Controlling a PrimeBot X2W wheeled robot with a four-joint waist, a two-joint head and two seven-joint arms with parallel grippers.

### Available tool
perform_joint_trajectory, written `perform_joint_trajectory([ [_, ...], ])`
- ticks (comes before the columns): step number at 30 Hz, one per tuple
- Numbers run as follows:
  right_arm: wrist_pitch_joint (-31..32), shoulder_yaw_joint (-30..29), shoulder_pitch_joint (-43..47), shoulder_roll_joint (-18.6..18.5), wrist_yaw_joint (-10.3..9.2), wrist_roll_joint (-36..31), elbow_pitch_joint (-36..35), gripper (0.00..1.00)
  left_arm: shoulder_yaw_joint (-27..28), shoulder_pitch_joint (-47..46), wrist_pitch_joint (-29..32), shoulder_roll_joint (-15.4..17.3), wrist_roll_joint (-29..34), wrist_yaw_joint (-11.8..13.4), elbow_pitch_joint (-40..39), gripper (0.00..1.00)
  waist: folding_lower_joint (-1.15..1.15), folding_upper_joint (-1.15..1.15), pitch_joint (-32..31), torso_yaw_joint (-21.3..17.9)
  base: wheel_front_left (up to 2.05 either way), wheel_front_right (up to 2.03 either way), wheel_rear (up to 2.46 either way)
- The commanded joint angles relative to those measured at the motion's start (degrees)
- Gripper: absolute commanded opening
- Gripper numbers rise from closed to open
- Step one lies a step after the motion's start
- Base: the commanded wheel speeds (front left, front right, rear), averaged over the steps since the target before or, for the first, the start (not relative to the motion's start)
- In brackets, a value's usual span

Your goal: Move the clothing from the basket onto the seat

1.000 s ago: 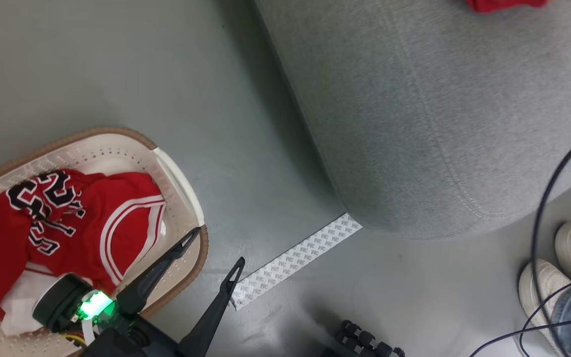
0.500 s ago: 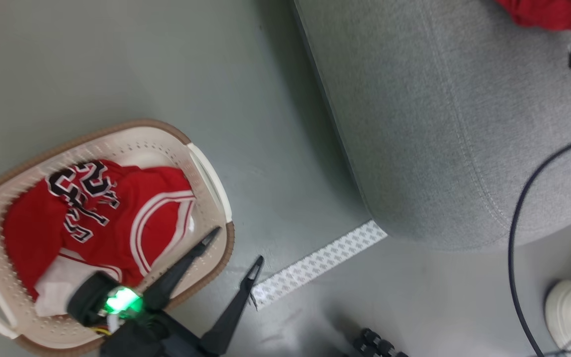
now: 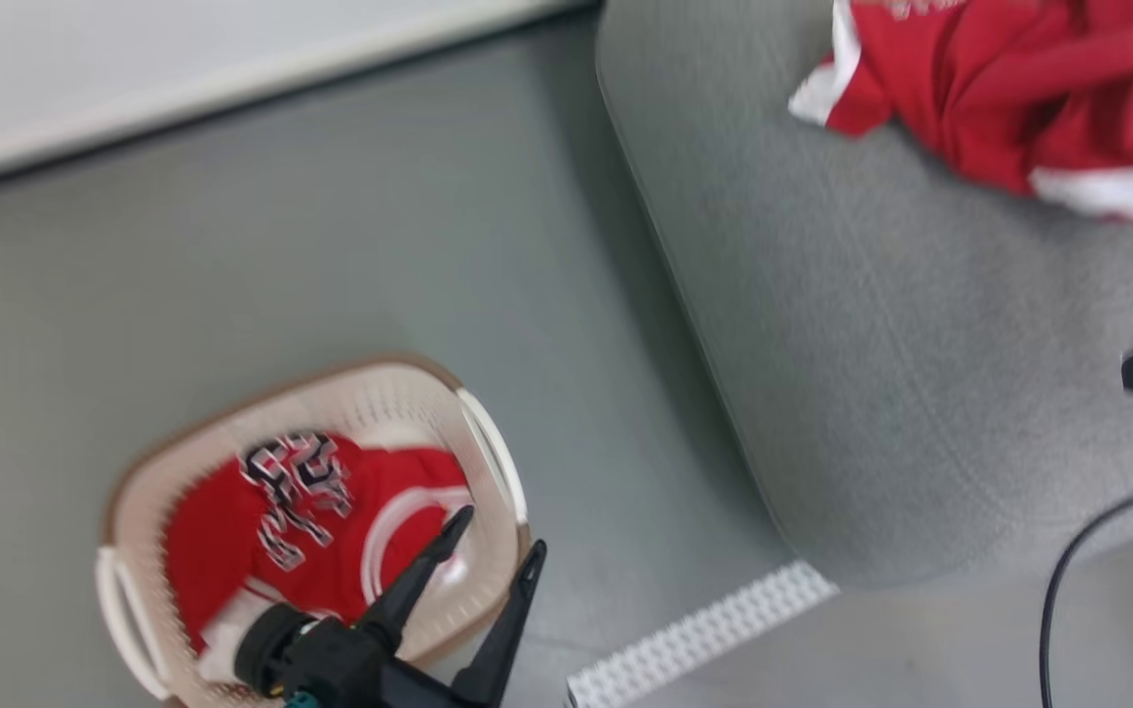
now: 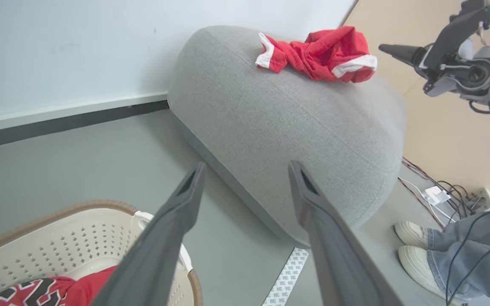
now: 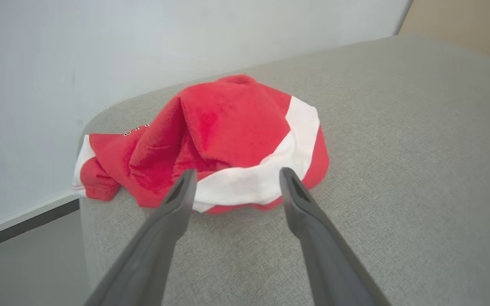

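Clothing (image 3: 222, 531) sits in the basket (image 3: 370, 398), lower left, with one red garment (image 3: 1019, 88) on the seat (image 3: 921, 374), upper right. The left gripper (image 3: 500, 529) and right gripper (image 5: 236, 171) are spread wide and empty.

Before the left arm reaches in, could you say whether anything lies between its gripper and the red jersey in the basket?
Nothing visible: the open left gripper hangs over the cream perforated basket, its red numbered jersey uncovered.

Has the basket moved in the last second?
No. The basket keeps its place left of the floor tape strip and the seat; the head camera shifted instead.
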Motion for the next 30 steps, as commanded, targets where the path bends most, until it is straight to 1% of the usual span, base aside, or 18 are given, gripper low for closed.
perform_joint_trajectory([
  [1,1.24,-0.76,3.52,-0.36,0.00,-0.96,-2.44,1.00,0.82,1.68,-0.33,-1.67,0.00,-0.45,0.55,1.00,0.01,0.01,-11.77,5.16,0.00,0.00,0.00],
  [6,4.39,-4.07,13.14,1.90,0.00,-5.58,-12.48,1.00,3.46,5.19,-0.37,-6.03,0.35,-1.99,4.47,1.00,0.01,0.01,-19.15,8.01,0.00,0.00,0.00],
  [10,5.71,-6.01,19.90,5.34,0.00,-9.26,-21.36,1.00,6.63,8.06,-0.37,-8.71,0.77,-1.44,7.50,1.00,0.01,0.01,-24.06,10.43,0.00,0.00,0.00],
  [13,5.41,-7.32,24.61,7.60,0.00,-12.01,-27.45,1.00,8.87,9.04,-0.37,-10.53,1.07,-1.34,9.52,1.00,0.01,0.01,-26.65,13.14,0.00,0.00,0.00],
  [15,4.85,-8.44,27.57,9.86,0.00,-13.48,-30.98,1.00,10.18,9.10,-0.38,-11.37,1.31,-1.12,11.26,1.00,0.01,0.01,-27.85,15.23,0.00,0.00,0.00],
  [16,4.85,-8.44,27.57,9.86,0.00,-13.48,-30.98,1.00,10.18,9.10,-0.38,-11.37,1.31,-1.12,11.26,1.00,0.01,0.01,-27.85,15.23,0.00,0.00,0.00],
  [19,3.44,-8.99,31.29,13.28,0.01,-15.40,-35.09,1.00,13.31,8.72,-0.33,-12.55,1.56,0.11,13.07,1.00,0.01,0.01,-29.43,18.00,0.00,0.00,0.00],
  [23,1.48,-8.19,34.81,17.01,0.01,-17.41,-37.07,1.00,16.94,8.31,-0.33,-13.16,3.66,1.56,14.40,1.00,0.01,0.01,-30.99,21.01,0.00,0.00,0.00],
  [26,0.04,-6.26,36.74,19.33,0.01,-18.32,-36.50,1.00,18.78,8.24,-0.34,-12.25,5.77,2.06,15.71,1.00,0.01,0.01,-31.93,22.55,0.00,0.00,0.00],
  [30,-1.74,-5.43,38.70,21.70,0.01,-18.56,-35.01,1.00,19.75,7.74,-0.34,-10.50,8.77,1.63,17.16,1.00,0.01,0.01,-32.80,23.84,0.00,0.00,0.00],
])
